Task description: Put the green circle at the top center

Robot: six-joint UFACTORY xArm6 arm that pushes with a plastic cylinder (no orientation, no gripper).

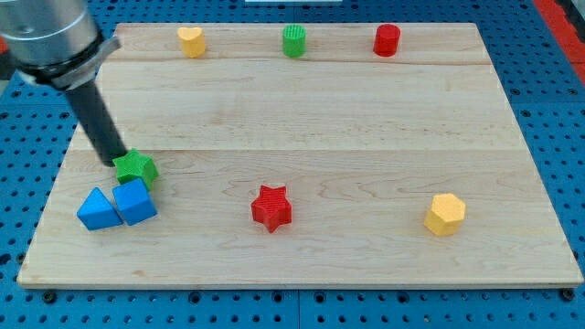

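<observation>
Found green circle (293, 41) already at top centre between yellow heart (191, 41) and red cylinder (387, 40), likely light, rigid, free-sliding, best nudged low on its side; no jaws to report, tip (117, 163) seemingly touching green star (136, 168).

Red star (271, 206) – yel. hexagon (445, 214) – bottom

A grey, rounded cylindrical housing (47, 41) with a metallic sheen carries a darker band near its lower edge. A straight, matte black rod (97, 123) extends from it toward five o'clock, uniform in thickness, ending at my tip (116, 162).
</observation>
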